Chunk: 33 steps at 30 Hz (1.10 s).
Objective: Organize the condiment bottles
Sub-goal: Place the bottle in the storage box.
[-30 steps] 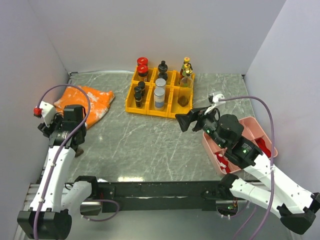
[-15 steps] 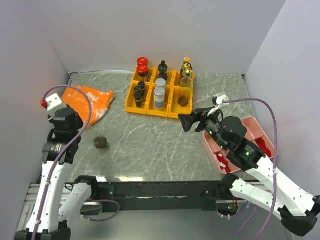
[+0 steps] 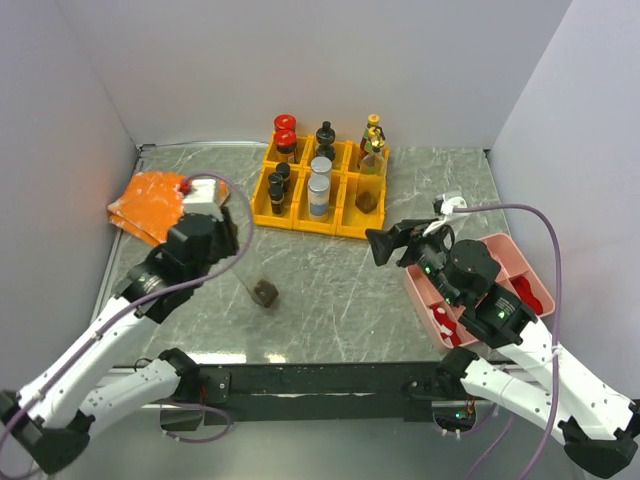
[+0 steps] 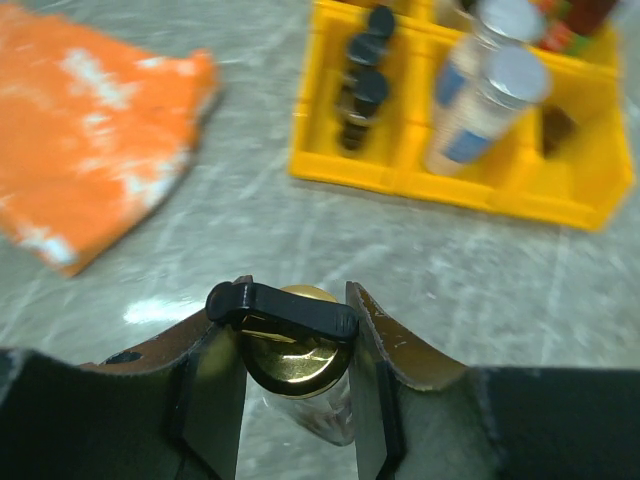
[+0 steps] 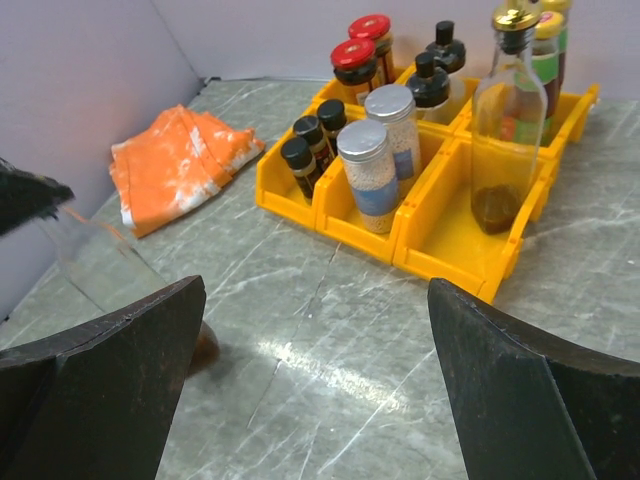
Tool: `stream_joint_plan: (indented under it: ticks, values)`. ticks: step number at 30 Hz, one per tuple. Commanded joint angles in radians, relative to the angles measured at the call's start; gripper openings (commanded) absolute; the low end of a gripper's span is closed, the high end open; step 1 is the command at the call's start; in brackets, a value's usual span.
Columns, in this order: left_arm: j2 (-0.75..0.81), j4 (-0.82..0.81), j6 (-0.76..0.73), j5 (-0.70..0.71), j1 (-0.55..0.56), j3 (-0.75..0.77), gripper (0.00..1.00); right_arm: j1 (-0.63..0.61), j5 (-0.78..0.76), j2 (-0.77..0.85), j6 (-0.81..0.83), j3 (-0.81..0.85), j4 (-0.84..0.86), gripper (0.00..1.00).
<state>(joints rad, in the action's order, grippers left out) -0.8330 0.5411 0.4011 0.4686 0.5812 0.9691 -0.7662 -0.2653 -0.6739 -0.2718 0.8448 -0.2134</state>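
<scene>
My left gripper point(image 4: 295, 300) is shut on the neck of a clear glass bottle with a gold cap point(image 4: 292, 362). The bottle hangs tilted, and its dark bottom point(image 3: 265, 293) is low over the middle of the table; I cannot tell if it touches. It also shows as a clear bottle point(image 5: 95, 258) in the right wrist view. A yellow bin rack point(image 3: 345, 222) at the back holds the other condiment bottles: red-capped jars point(image 3: 285, 135), silver-capped jars point(image 3: 320, 185), small black-capped bottles point(image 3: 278, 185) and a tall clear bottle point(image 5: 505, 120). My right gripper point(image 3: 385, 245) stands open and empty in front of the rack.
An orange cloth point(image 3: 150, 200) lies at the back left by the wall. A pink tray point(image 3: 510, 262) with red packets point(image 3: 530, 295) sits at the right under my right arm. Walls close in the table on three sides.
My left arm has swung from the far left wall toward the table's middle, carrying the gold-capped bottle to the right. The right arm has shifted slightly right, its jaws still open.
</scene>
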Motion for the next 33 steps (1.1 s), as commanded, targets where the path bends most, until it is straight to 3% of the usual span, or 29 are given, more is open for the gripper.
stream_joint_plan:
  ticks: [1, 5, 9, 22, 33]
  values:
    - [-0.052, -0.222, -0.053, 0.093, 0.192, 0.088, 0.01, -0.002, -0.06, 0.043, 0.006, -0.013, 0.006, 1.0]
    - [-0.116, -0.379, -0.183, 0.153, 0.398, 0.102, 0.01, -0.001, -0.089, 0.086, 0.002, -0.024, 0.016, 1.0]
    - [-0.216, -0.512, -0.277, 0.108, 0.463, 0.137, 0.01, -0.001, -0.112, 0.105, -0.006, -0.039, 0.02, 1.0]
    - [-0.532, -0.816, -0.58, 0.033, 0.465, 0.383, 0.01, -0.002, -0.18, 0.189, -0.041, -0.079, 0.025, 1.0]
    - [-0.778, -0.891, -0.59, -0.077, 0.373, 0.575, 0.01, -0.002, -0.193, 0.289, -0.05, -0.127, 0.046, 1.0]
